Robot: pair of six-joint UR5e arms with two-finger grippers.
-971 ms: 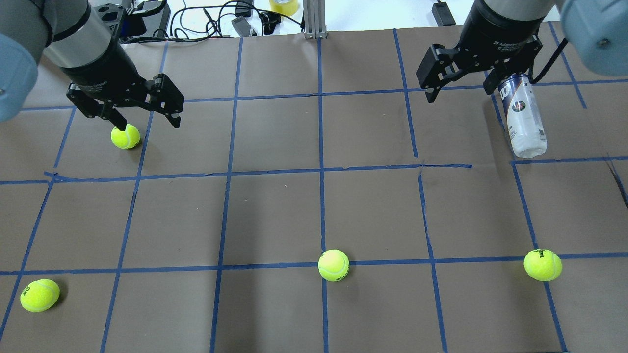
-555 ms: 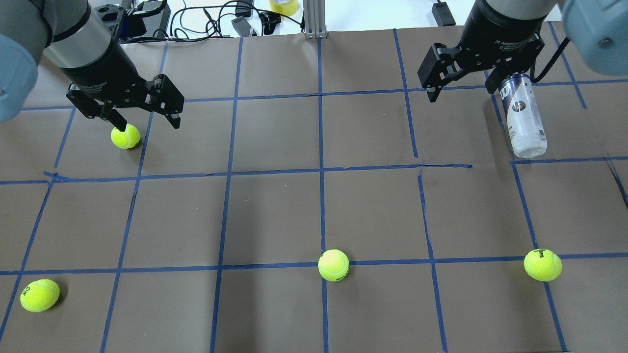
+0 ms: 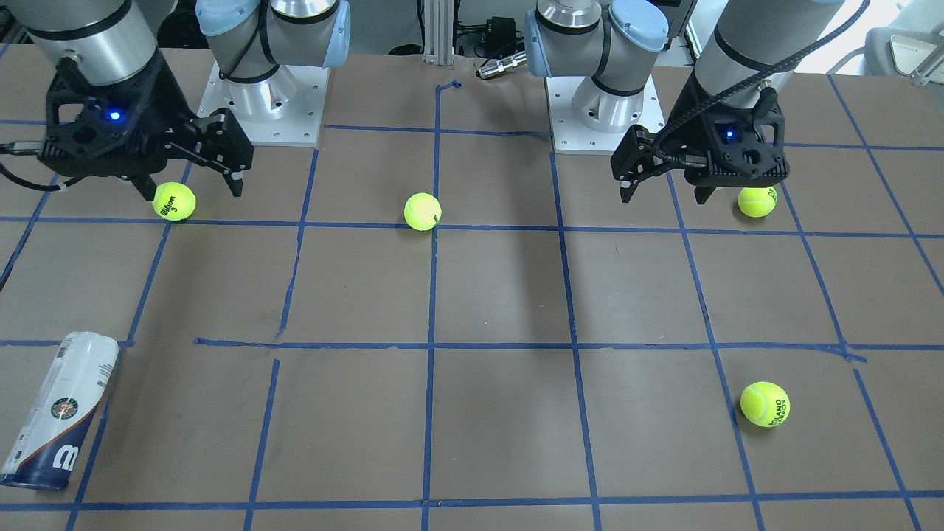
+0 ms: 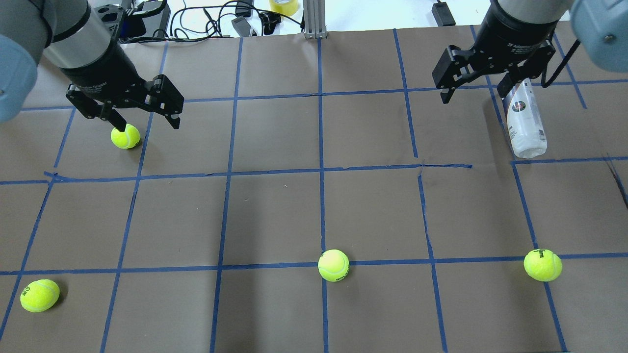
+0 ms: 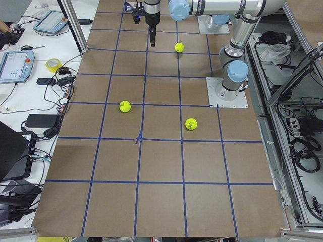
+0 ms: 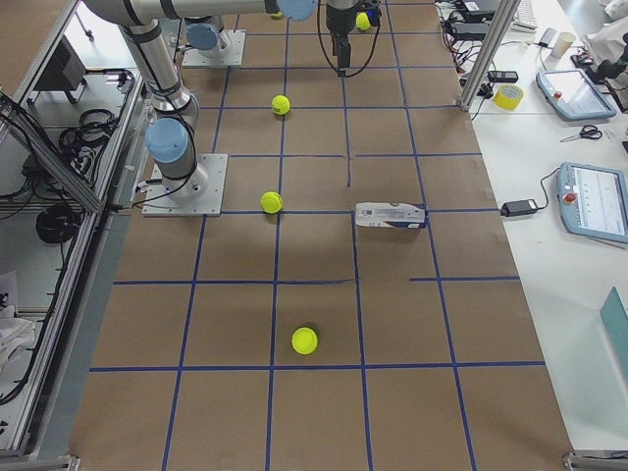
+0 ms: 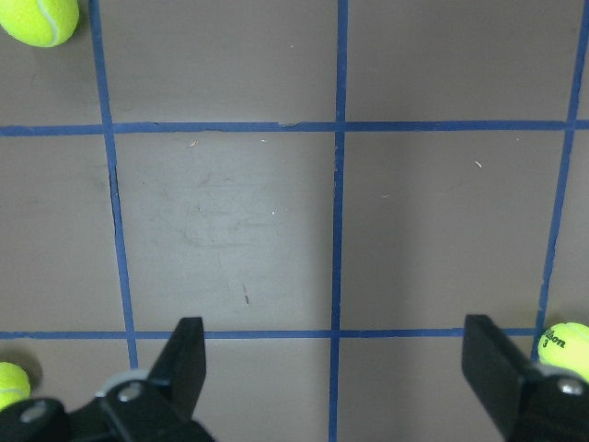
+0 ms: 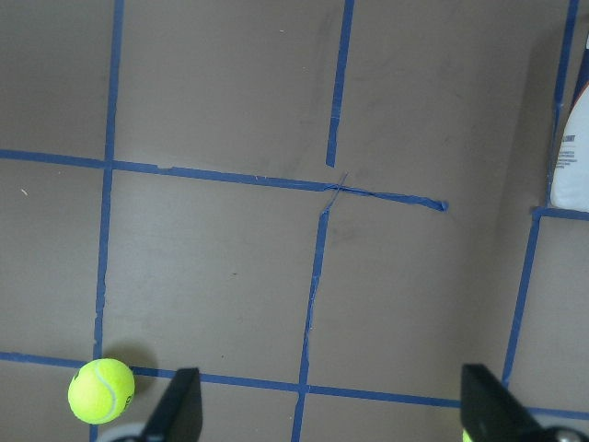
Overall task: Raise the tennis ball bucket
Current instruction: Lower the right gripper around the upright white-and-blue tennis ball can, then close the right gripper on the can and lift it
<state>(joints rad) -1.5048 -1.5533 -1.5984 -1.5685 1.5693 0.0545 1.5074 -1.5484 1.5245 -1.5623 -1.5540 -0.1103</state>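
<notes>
The tennis ball bucket (image 4: 526, 122), a slim white and navy can, lies on its side at the far right of the table. It also shows in the front view (image 3: 59, 409), the right side view (image 6: 391, 214) and at the right wrist view's right edge (image 8: 575, 152). My right gripper (image 4: 474, 95) is open and empty. It hangs above the table, just left of the can's far end, in the top view. My left gripper (image 4: 147, 123) is open and empty, over bare table.
Four tennis balls lie on the brown, blue-taped table (image 4: 274, 215): far left, near left (image 4: 39, 295), near middle (image 4: 333, 265) and near right (image 4: 542, 264). Cables and a tape roll (image 4: 283, 6) lie beyond the far edge.
My right gripper has moved to the right and slightly away, closer to the can's far end. The can, the balls and my left arm have not moved.
</notes>
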